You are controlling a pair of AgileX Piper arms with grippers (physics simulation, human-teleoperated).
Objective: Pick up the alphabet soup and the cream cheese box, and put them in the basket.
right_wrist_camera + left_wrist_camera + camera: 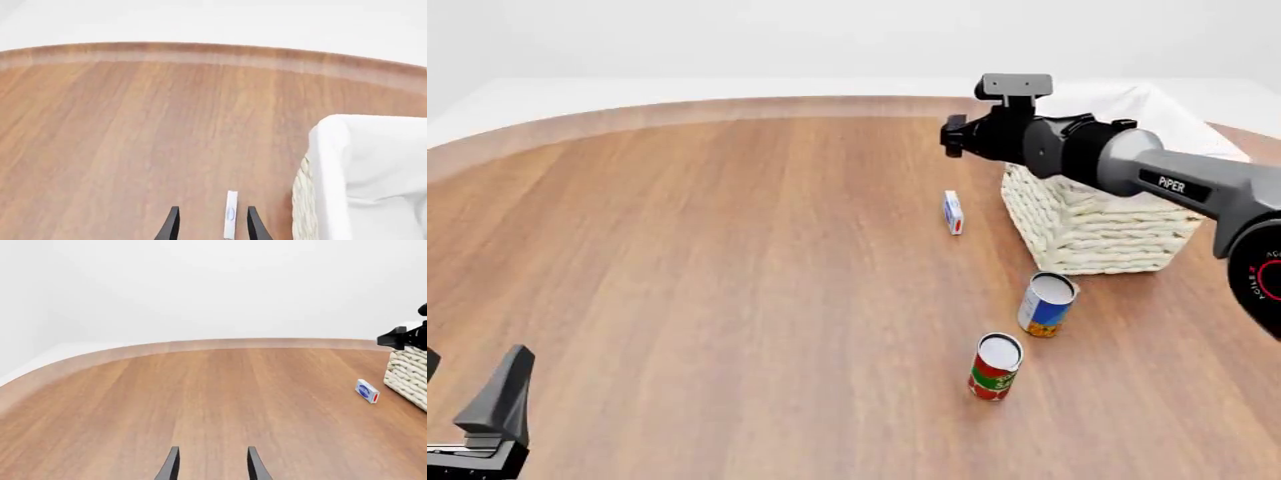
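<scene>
Currently the right gripper (210,225) hangs above the tiny flat white-and-blue cream cheese box with a red mark (230,214), which stands on edge on the brown wooden table (694,260) just beside the large square woven cream-white basket with white cloth lining (1101,235). In the right wrist view the box lies between the two dark fingertips, nearer one of them; the placement reads as a lining-up for a grasp from above. The jaws stand parted, wide enough to clear the thin box, and touch nothing; contact with the box is not evident. The basket's rim sits close to one side of the jaws, so a descent risks brushing the cloth. The left gripper (212,465) waits low over bare wood, jaws likewise parted and holding nothing, well apart from every object. The small cylindrical alphabet soup can with blue and orange-yellow label (1048,304) stands upright on the table outside the basket, in front of the right jaws, beside a red and green can (996,367).
</scene>
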